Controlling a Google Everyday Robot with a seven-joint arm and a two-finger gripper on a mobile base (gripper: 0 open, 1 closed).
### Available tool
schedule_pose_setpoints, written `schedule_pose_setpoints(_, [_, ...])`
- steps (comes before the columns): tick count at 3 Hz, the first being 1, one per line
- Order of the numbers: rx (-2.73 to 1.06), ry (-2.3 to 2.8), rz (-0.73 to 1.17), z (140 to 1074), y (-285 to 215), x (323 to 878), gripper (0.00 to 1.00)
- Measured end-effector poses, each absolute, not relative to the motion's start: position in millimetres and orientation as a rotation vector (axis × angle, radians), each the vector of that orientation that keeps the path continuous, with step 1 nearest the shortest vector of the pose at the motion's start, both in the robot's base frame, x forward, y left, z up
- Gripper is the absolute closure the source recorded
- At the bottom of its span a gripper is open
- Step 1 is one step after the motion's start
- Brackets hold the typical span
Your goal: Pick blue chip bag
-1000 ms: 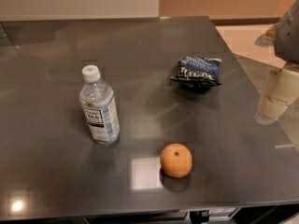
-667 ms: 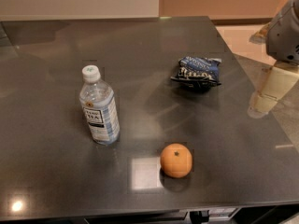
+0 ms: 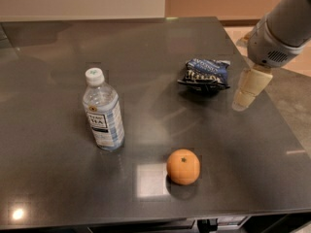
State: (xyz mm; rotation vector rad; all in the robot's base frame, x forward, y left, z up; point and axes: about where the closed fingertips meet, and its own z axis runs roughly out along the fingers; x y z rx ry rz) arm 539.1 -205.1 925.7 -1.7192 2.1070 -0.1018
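Note:
The blue chip bag [image 3: 204,74] is a small crumpled navy foil bag with white lettering. It lies on the dark table [image 3: 146,47], right of centre and toward the far side. My gripper [image 3: 243,99] hangs from the grey arm [image 3: 277,33] at the right. It is just right of the bag, a short gap away, over the table's right edge, and holds nothing that I can see.
A clear bottle [image 3: 103,111] with a blue-white label stands upright left of centre. An orange [image 3: 183,166] sits near the front edge. The table's right edge runs close behind the gripper, with floor beyond.
The arm and gripper have moved left, from beyond the table's right edge to close beside the chip bag. The bag, bottle and orange have not moved.

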Motion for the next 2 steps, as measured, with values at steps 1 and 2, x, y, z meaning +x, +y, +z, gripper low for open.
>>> schedule_pose_setpoints(1, [-1.705,2.090,-0.065,906.6,-201.3,572.0,0.00])
schedule_pose_setpoints(2, [-1.686,2.095,-0.012,888.1,-196.3,593.3,0.00])
